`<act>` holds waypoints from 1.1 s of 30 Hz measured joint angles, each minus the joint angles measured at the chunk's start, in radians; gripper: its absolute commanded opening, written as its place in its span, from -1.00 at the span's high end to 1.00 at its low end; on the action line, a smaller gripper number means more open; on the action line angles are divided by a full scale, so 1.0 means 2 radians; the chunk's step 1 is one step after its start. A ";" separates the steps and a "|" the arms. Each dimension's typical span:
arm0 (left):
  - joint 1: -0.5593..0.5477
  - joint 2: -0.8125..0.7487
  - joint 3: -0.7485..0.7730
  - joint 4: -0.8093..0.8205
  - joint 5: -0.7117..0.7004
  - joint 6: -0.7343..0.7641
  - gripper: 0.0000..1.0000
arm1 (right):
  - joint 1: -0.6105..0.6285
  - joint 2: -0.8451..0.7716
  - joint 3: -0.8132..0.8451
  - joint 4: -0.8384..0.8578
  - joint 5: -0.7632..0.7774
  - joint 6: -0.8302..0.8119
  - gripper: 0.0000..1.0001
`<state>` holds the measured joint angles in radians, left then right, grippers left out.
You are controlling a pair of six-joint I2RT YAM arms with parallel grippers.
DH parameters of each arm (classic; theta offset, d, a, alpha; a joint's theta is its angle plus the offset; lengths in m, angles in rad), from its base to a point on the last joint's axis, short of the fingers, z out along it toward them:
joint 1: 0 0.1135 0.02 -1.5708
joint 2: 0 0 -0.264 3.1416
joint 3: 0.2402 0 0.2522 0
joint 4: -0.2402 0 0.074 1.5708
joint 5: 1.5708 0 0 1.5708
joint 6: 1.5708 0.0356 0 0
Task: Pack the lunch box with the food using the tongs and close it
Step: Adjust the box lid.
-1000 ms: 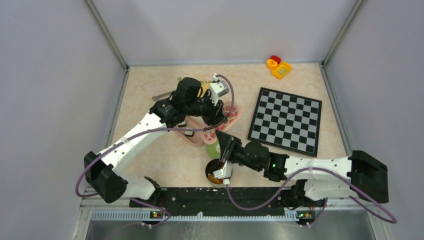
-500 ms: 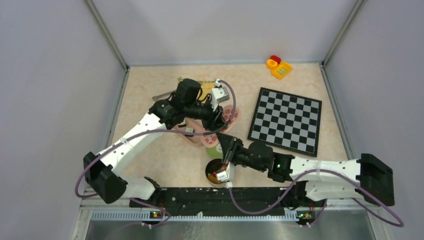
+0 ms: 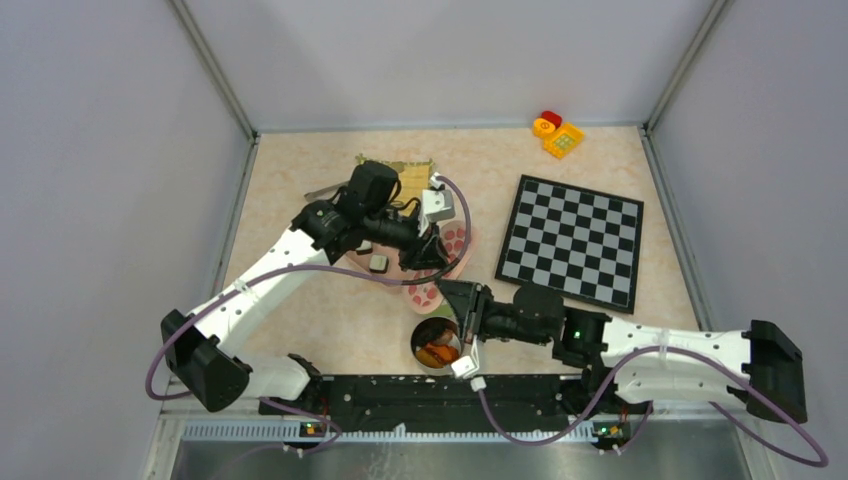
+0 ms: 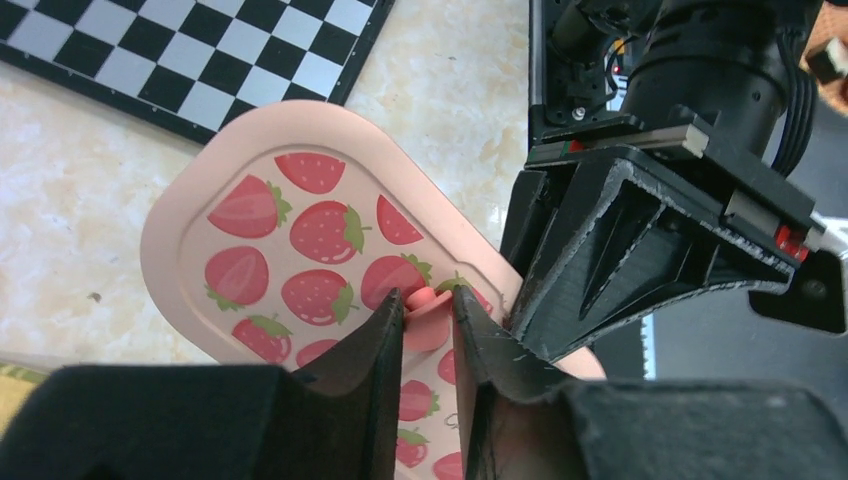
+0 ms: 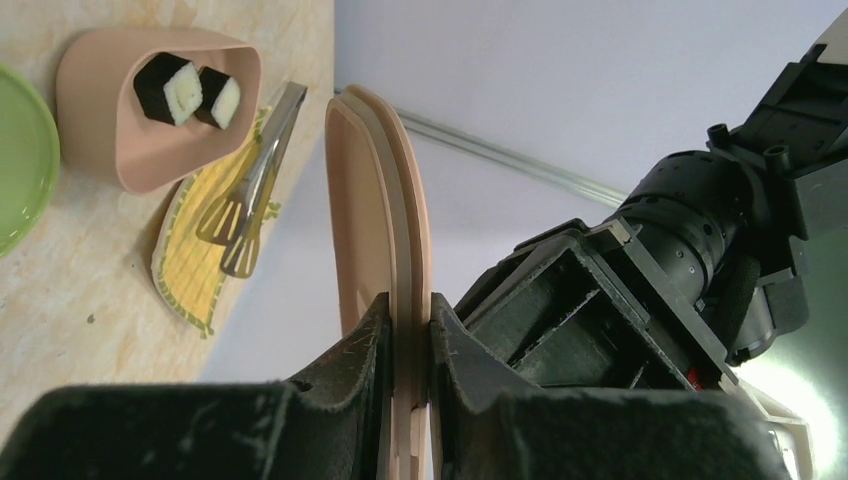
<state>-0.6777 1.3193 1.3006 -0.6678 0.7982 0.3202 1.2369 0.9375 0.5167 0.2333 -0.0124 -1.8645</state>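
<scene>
The right pincer (image 5: 408, 300) is pinching the rim of the pink lunch box lid (image 4: 290, 240), its two black fingers pressed against either face of it. From the right wrist the lid shows edge-on, standing up between those fingers. The left pincer (image 4: 428, 300) is gripping the same lid from the other side, its tips squeezed onto a small pink tab (image 4: 430, 318) that sticks out of the printed face. That face is carrying a pattern of red strawberries with green leaves, and the two pincers are sitting just beside each other over the middle of the worktop (image 3: 330, 310).

The lunch box (image 5: 150, 150) is standing open on the worktop left of the middle, with two black-and-white sushi rolls (image 5: 170, 85) lying side by side inside it. A green plate (image 5: 20, 150) is lying just beside the box.

The tongs (image 5: 255, 170) are resting on a yellow mat (image 5: 190, 270) near the far edge of the worktop, behind the box, with neither pincer touching them.

A dark round bowl (image 3: 416, 338) is sitting at the near edge, around the middle, holding orange and brown food pieces (image 3: 438, 352). A black-and-white chessboard (image 3: 572, 240) is lying flat on the right half of the worktop, and red, orange and yellow toy blocks (image 3: 556, 134) are sitting in the far right corner.
</scene>
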 measured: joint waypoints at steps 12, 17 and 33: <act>0.000 -0.015 0.000 -0.013 0.012 0.023 1.00 | 0.002 -0.019 -0.002 -0.008 -0.023 0.009 0.36; 0.007 -0.030 0.000 -0.019 -0.006 -0.006 1.00 | 0.002 -0.036 -0.007 0.006 -0.012 0.014 -0.50; 0.138 -0.050 -0.034 0.014 -0.113 -0.156 1.00 | -0.008 -0.072 -0.004 -0.061 0.130 0.156 -0.89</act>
<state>-0.4023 1.2198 1.2320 -0.6399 0.5724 0.0074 1.2213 0.7944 0.5095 0.1108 0.2474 -1.5524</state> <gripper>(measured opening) 0.024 0.939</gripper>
